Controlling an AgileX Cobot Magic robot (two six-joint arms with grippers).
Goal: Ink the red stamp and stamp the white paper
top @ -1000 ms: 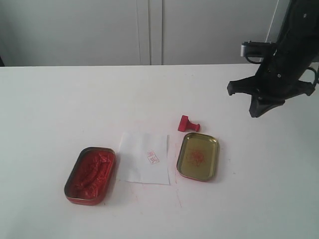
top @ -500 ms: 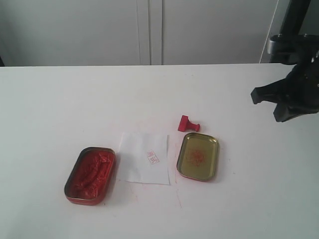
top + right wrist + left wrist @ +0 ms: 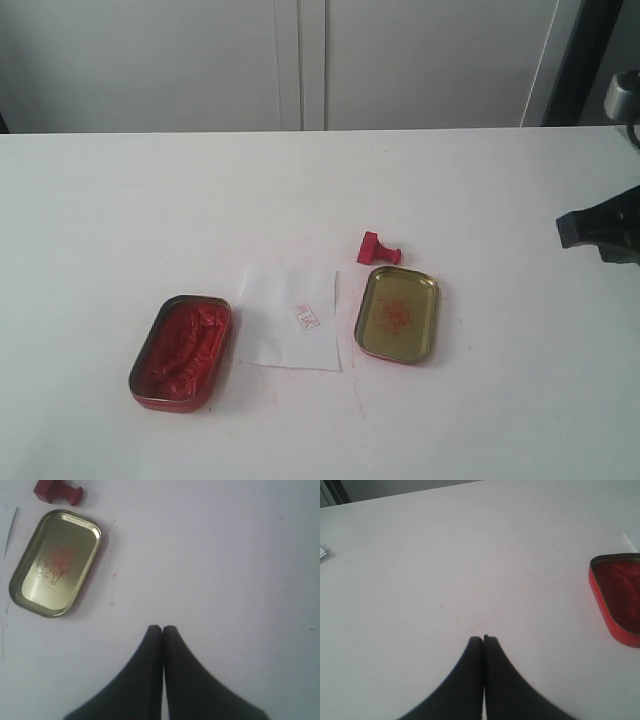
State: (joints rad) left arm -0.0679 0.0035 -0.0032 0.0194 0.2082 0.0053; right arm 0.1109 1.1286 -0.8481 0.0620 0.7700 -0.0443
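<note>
Plainly, the left end effector (image 3: 483,639) and right end effector (image 3: 162,628) sit closed, red stamp (image 3: 377,249) on its side.

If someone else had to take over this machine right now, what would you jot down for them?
Left gripper: shut, empty, over the table near the ink tin.
Right gripper: shut, empty, out to the right of the gold lid.
Red stamp: lying on its side on the table, close to the lid's far end, held by nothing.
White paper: flat between tin and lid, bearing a red mark.
Done: inking and stamping look complete.
Left: probably nothing.
</note>
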